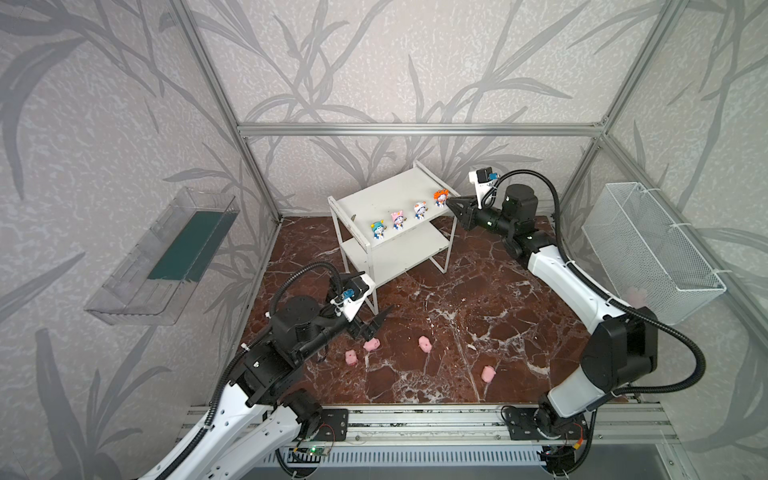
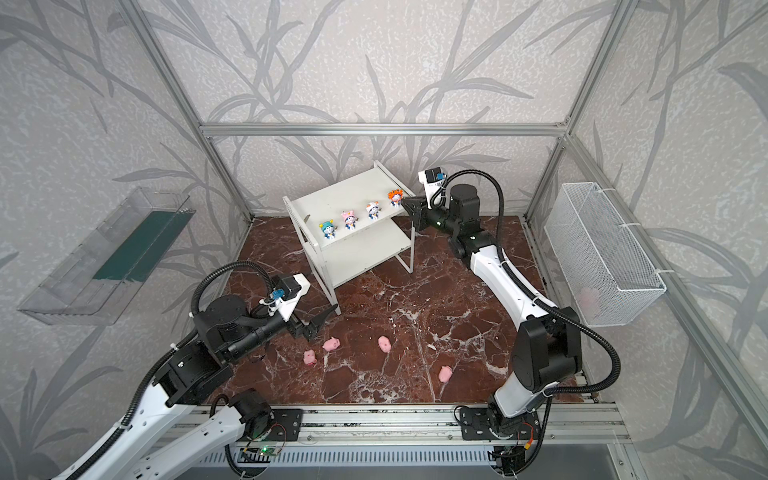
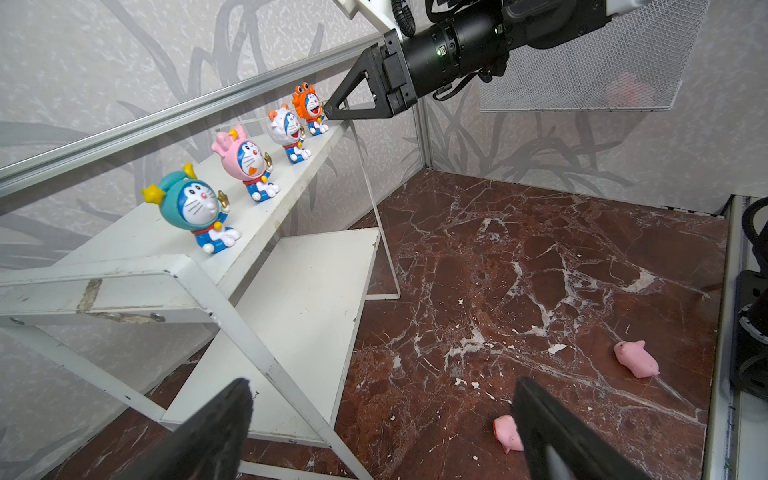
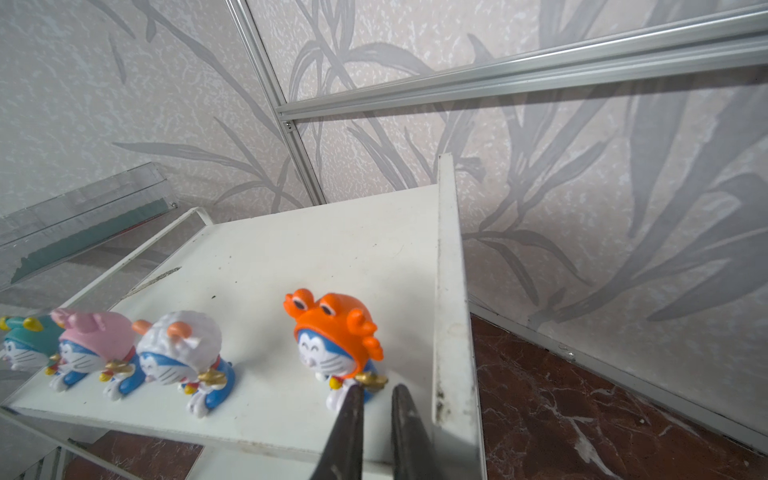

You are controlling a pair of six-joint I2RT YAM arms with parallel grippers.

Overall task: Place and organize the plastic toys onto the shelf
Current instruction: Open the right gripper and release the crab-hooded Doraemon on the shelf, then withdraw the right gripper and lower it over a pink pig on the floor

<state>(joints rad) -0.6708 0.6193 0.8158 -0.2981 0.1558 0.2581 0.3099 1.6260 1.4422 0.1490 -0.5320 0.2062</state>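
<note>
On the top board of the white shelf (image 1: 386,193) (image 4: 291,257), four figurines stand in a row: teal hat (image 1: 378,230), pink hat (image 1: 397,219), white hat (image 1: 419,210) and orange hat (image 1: 440,197) (image 4: 332,332). My right gripper (image 1: 449,202) (image 4: 379,390) is at the shelf's right end. Its jaws are shut to a thin gap with nothing in it, the tips right beside the orange-hat figure. Several pink pigs lie on the floor: (image 1: 372,344), (image 1: 351,356), (image 1: 424,343). My left gripper (image 1: 376,326) (image 3: 382,386) hangs wide open and empty, high above the floor.
A white mesh basket (image 1: 648,249) hangs on the right wall with a blurry pink lump (image 1: 636,295) inside. A clear tray with a green panel (image 1: 166,257) hangs on the left wall. The lower shelf board (image 3: 299,311) is bare. The marble floor (image 1: 478,311) lies between the arms.
</note>
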